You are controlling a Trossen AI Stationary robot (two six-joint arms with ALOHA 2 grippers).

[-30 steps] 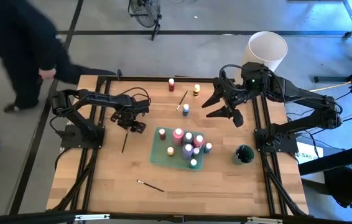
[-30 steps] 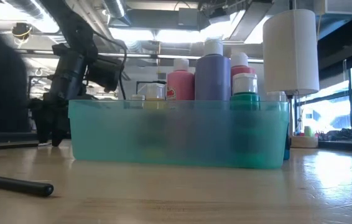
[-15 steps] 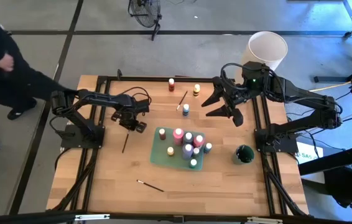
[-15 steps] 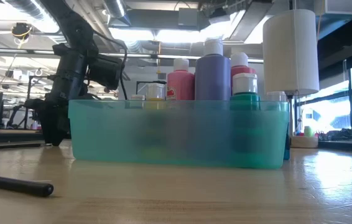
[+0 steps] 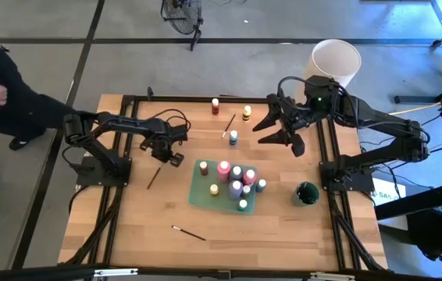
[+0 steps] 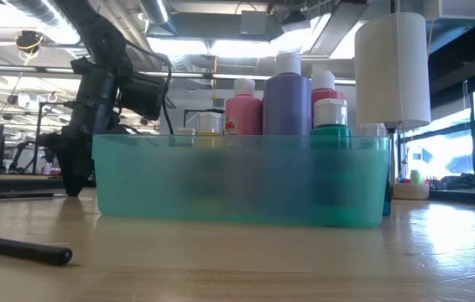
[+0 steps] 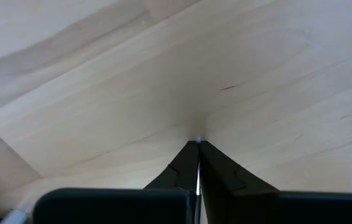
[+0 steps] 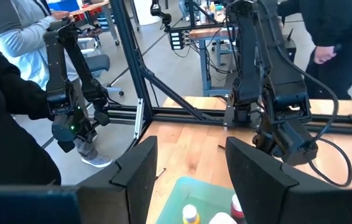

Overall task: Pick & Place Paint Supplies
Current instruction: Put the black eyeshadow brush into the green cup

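The left tool (image 5: 166,158) is pinched on a thin brush (image 5: 155,176) at nine o'clock on the tabletop (image 5: 143,226) — the right tool (image 5: 282,134), fingers apart and holding nothing, hovers at one o'clock above the bottle-filled green tray (image 5: 201,197).

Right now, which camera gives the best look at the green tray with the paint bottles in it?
The high view: it shows the whole green tray from above, every bottle cap inside countable. The low view shows only its front wall with bottle tops poking above. The right wrist view catches one corner. The left wrist view shows only bare wood.
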